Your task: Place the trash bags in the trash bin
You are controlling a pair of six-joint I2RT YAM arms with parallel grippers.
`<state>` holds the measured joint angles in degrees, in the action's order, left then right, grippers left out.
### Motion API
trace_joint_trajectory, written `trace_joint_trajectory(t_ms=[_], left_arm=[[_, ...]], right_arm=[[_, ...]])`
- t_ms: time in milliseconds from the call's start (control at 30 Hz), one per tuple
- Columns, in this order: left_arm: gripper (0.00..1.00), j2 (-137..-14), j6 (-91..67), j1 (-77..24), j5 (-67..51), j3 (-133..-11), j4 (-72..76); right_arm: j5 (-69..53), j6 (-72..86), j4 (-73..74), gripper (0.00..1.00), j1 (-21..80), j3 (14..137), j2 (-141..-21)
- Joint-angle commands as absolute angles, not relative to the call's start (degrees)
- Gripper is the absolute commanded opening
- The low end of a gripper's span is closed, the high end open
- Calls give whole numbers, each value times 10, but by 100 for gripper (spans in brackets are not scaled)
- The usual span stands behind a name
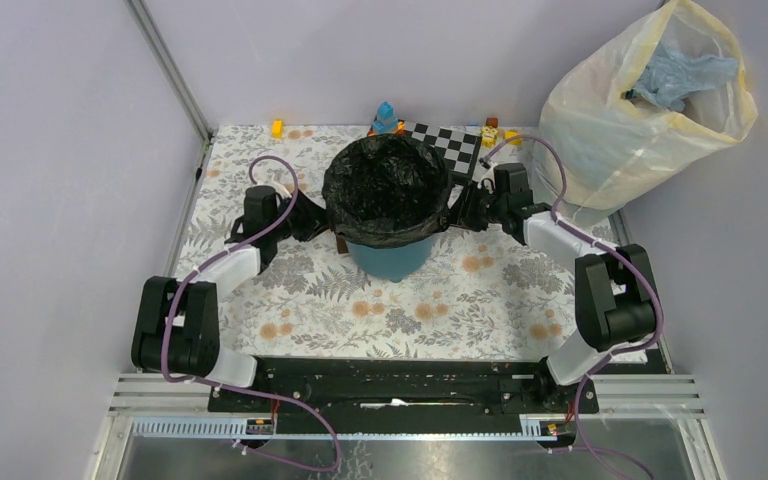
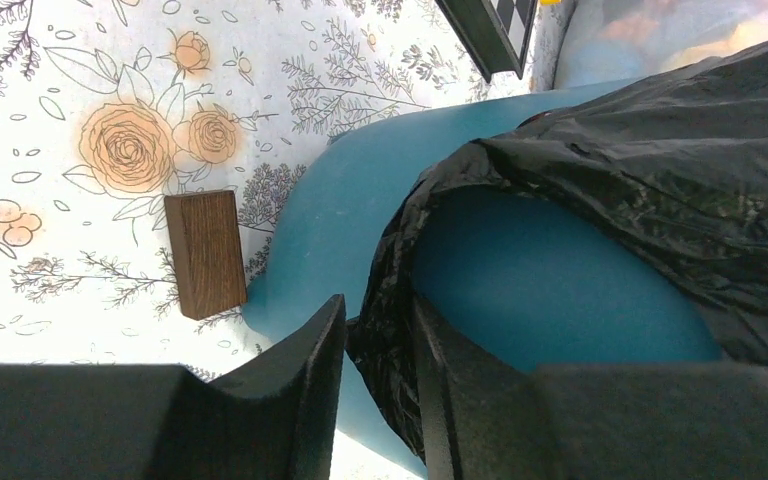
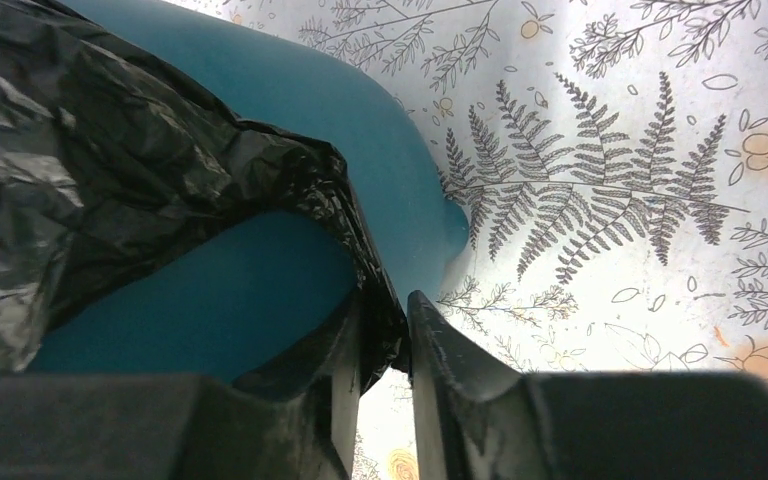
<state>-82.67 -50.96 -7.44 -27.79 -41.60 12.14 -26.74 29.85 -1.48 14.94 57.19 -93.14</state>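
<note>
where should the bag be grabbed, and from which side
The loose hem of the bag, hanging outside the bin below the rim, approached from the left and right sides. Elsewhere the film lies spread over the mouth; only this overhang bunches into free folds to pinch. The left gripper and right gripper are each shut on it there.

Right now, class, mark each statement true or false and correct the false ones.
1. The black bag is spread over the mouth of the bin. True.
2. The left gripper hangs open, clear of everything. False: it pinches the bag's edge.
3. The right gripper pinches the bag's edge. True.
4. The wooden block lies inside the bin. False: it lies on the table beside the bin.
</note>
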Motion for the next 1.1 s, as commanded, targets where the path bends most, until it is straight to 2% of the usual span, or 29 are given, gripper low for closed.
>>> trace_joint_trajectory(t_ms=[0,167,300,367,433,533,667,767,833,933,1067], left_arm=[[31,-829,-511,-77,-274,-396,171],[25,-841,-518,-80,-279,-385,190],[26,-836,-516,-80,-277,-379,191],[31,-823,-514,-80,-260,-375,182],[42,-802,-519,-81,-240,-361,187],[53,-764,-523,-81,-215,-338,195],[56,-732,-511,-80,-192,-329,179],[57,-721,-500,-81,-185,-332,163],[57,-717,-498,-81,-185,-333,159],[58,-717,-497,-80,-188,-334,158],[59,-719,-496,-81,-194,-334,162]], right_arm=[[-288,306,-65,26,148,556,-946],[-301,306,-73,25,147,558,-984],[-282,295,-60,37,147,558,-965],[-252,286,-49,55,147,553,-931],[-199,273,-35,64,147,547,-891],[-96,240,35,70,146,565,-841],[-30,204,113,71,147,612,-790],[-4,178,165,66,148,663,-754],[4,158,200,59,152,706,-740],[53,116,263,39,190,789,-748],[49,81,326,1,257,888,-796]])
